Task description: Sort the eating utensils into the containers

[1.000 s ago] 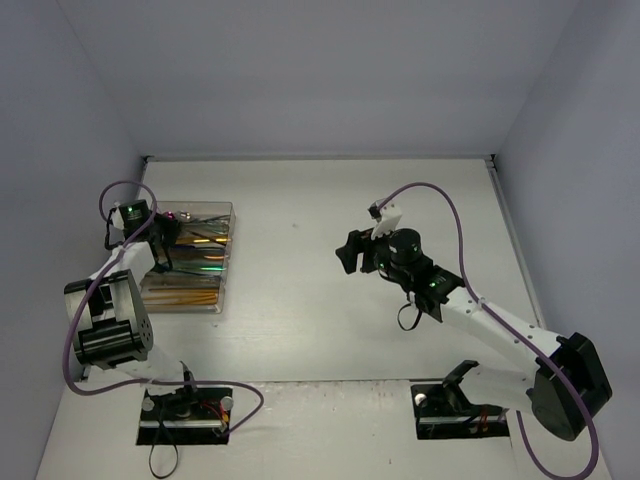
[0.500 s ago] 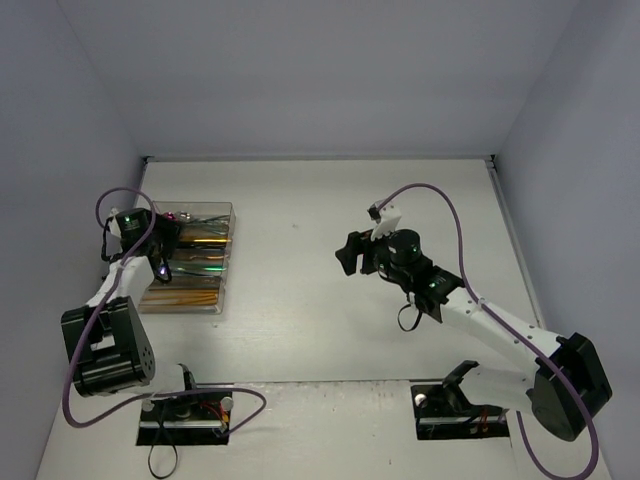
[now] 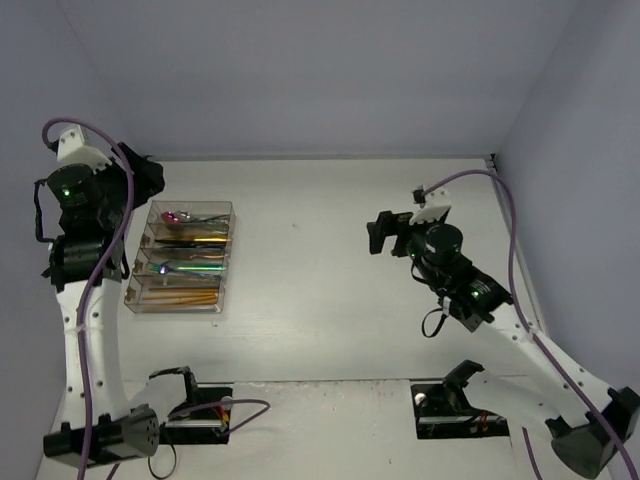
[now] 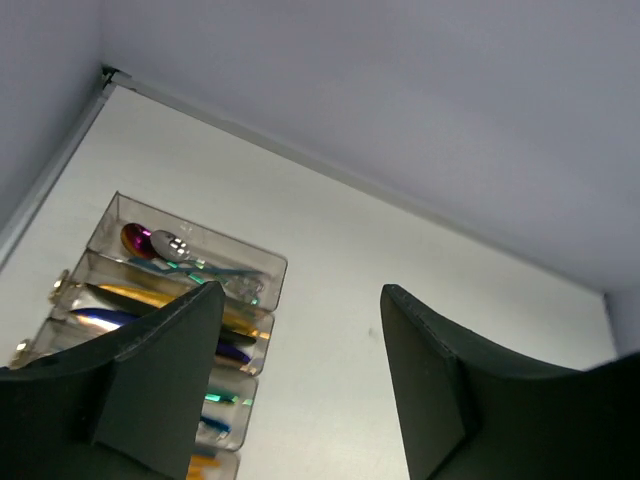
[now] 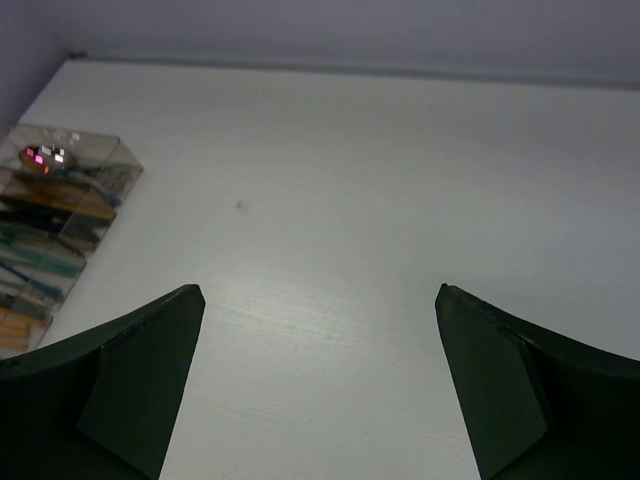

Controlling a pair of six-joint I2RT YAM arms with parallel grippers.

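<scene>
The containers are one clear tray point(image 3: 229, 262) with four long compartments, at the left of the table. The eating utensils lie inside it: a pink spoon point(image 3: 172, 215) at the far end, gold and dark pieces point(image 3: 205, 240), blue-green ones point(image 3: 185, 267) and gold sticks point(image 3: 180, 297). My left gripper point(image 3: 148, 180) hangs high above the tray's far left corner, open and empty. In the left wrist view the left gripper point(image 4: 302, 290) frames bare table beside the tray point(image 4: 270, 262). My right gripper point(image 3: 376, 233) is open and empty over the table's middle right. The right wrist view shows the right gripper point(image 5: 320, 290) far from the tray point(image 5: 118, 150).
Grey walls close the table in at the back and on both sides. The back wall's seam point(image 4: 300, 160) runs close behind the tray. Both arm bases point(image 3: 190, 415) sit at the near edge.
My left arm has lifted up and back from the tray while its jaws opened. My right arm has shifted right and toward the back, and its jaws spread wider.
</scene>
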